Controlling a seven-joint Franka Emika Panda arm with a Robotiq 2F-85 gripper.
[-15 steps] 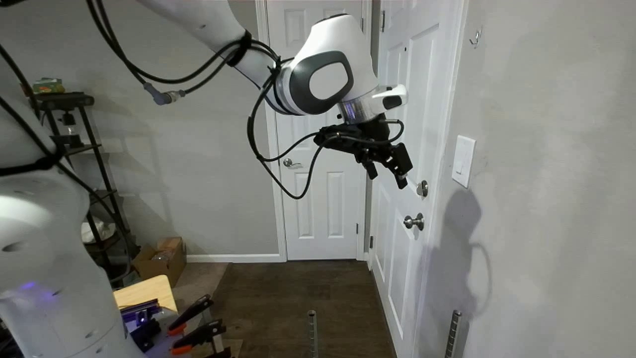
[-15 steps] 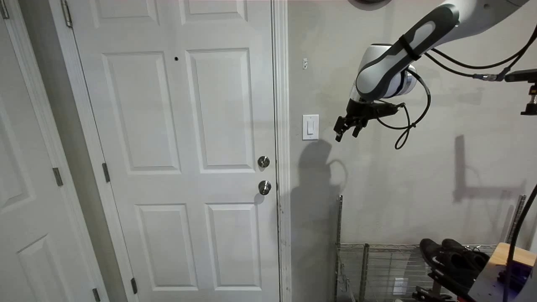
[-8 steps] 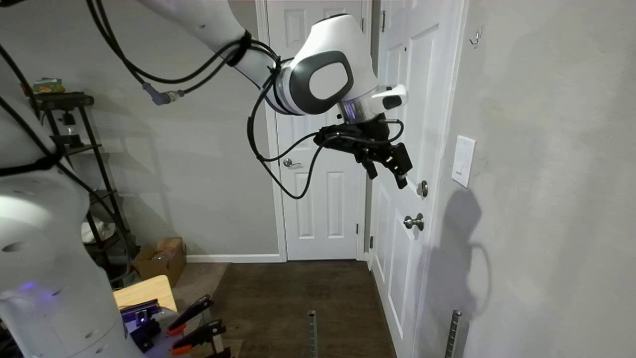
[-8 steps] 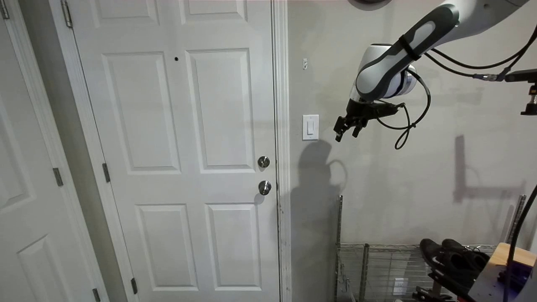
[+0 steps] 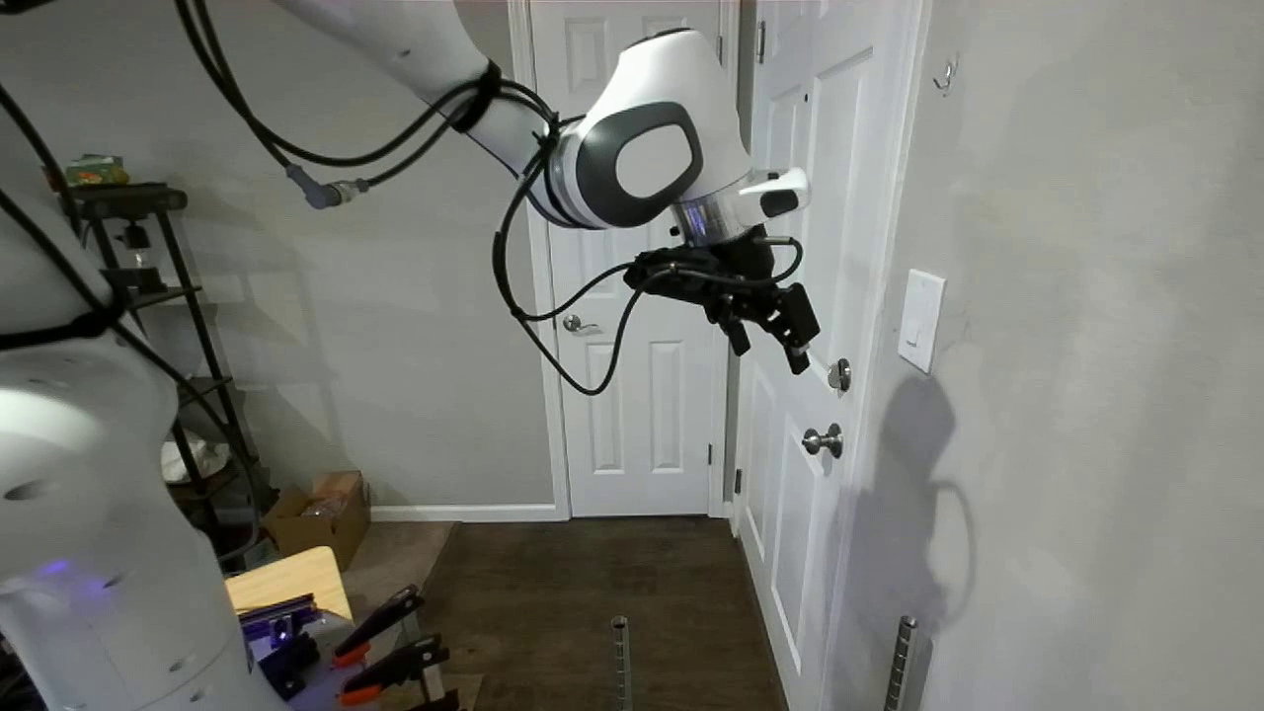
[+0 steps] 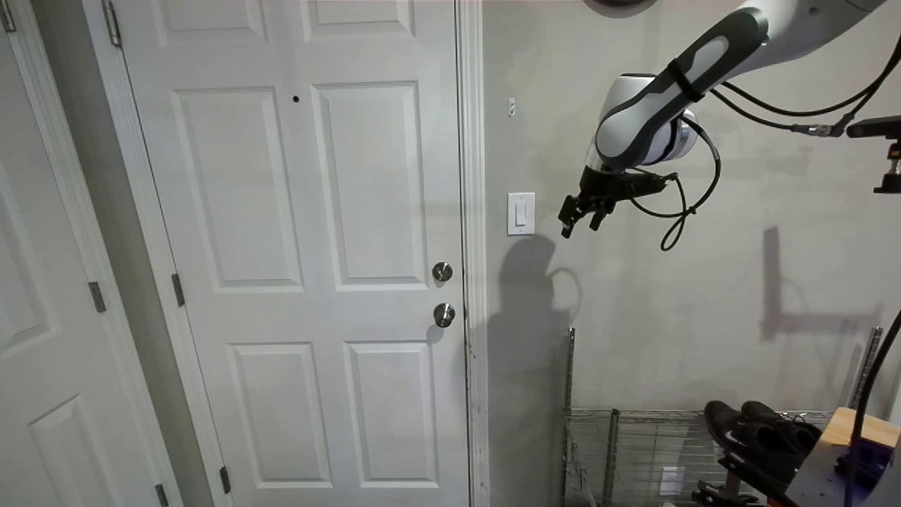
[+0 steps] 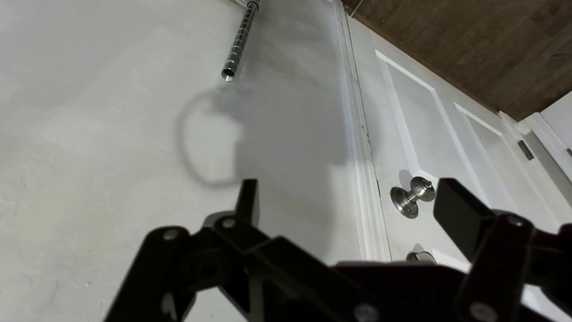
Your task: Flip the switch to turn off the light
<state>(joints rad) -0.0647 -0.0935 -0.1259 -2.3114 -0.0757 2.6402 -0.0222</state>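
The switch is a white upright wall plate with a rocker in its middle. It is on the grey wall beside the door frame and also shows in an exterior view. It is out of view in the wrist view. My gripper is black and points down at a slant, apart from the wall. In an exterior view the gripper appears to the right of the switch at about its height. In the wrist view the gripper has its fingers wide apart, with nothing between them. The room is lit.
A white door with a round knob and a deadbolt is beside the switch. A metal rack post stands by the wall below. A wire shelf holds black shoes. A small hook is above the switch.
The arm and gripper have shifted only very slightly, a little to the left in an exterior view. The gripper's opening and the switch look the same.
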